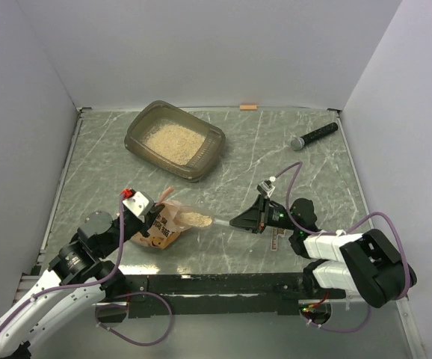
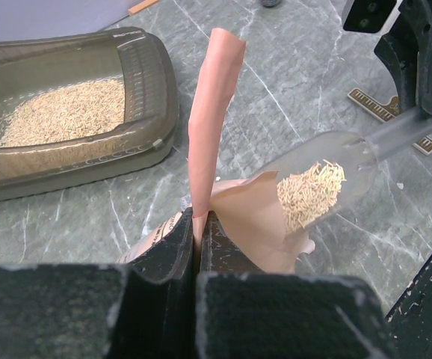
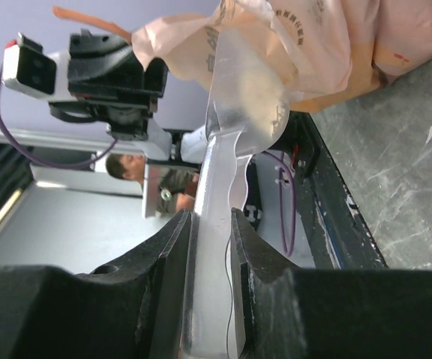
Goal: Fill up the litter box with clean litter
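Holding a clear scoop (image 1: pixel 199 219) by its handle, the right claw (image 1: pixel 236 222) is closed tight on it, the bowl loaded with litter (image 2: pixel 311 192) and sitting at the mouth of the pouch (image 1: pixel 162 228). The left claw (image 2: pixel 199 226) is clamped shut on the pouch's torn edge, a strip of which stands upright above it. The litter box (image 1: pixel 136 140) lies on the far side of the pouch, ahead and left of the scoop, well apart from it; its long axis runs diagonally from far left to near right, and a bed of granules already covers its floor. The scoop's long axis runs left from the right claw, roughly level. The left arm is nearer the box, but the load is with the right. In my judgement the upright strip and the left claw stand close beside the path to the box and are the likely snag. A black stick (image 1: pixel 314 136) lies at the far right of the worktop (image 1: pixel 276 161), clear of that path.
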Tool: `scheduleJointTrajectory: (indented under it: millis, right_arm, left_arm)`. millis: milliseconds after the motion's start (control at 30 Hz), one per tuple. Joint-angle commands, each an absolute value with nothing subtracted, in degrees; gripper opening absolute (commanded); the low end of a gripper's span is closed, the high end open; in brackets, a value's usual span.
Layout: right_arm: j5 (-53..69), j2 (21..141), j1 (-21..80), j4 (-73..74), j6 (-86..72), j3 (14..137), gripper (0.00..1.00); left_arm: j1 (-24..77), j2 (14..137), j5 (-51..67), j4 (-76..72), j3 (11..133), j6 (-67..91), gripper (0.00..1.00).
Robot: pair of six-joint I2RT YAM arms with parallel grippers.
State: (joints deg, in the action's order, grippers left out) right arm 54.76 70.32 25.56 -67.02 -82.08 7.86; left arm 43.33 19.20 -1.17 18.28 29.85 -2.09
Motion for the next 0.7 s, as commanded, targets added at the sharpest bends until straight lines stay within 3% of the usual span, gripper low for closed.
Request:
scheduleJointTrajectory:
  millis: [0, 200, 467, 667]
  right_arm:
    - [52.91, 69.0, 23.73, -73.74, -85.78, 6.77, 0.0]
    - [50.36, 64.61, 23.12, -69.62, -87.36, 7.47, 0.0]
    - [45.89, 56.52, 21.53, -53.63, -84.9, 14.57, 0.0]
    - [41.06, 58.35, 21.45, -49.22, -85.69, 20.55, 0.0]
  left_arm:
    - [43.5, 18.19, 0.18, 13.71, 30.32, -0.62, 0.01]
    - [43.51, 18.11, 0.18, 13.8, 30.32, -0.61, 0.01]
    - [43.51, 18.11, 0.18, 13.8, 30.5, -0.53, 0.01]
    - [43.51, 17.58, 0.18, 13.89, 30.5, -0.53, 0.01]
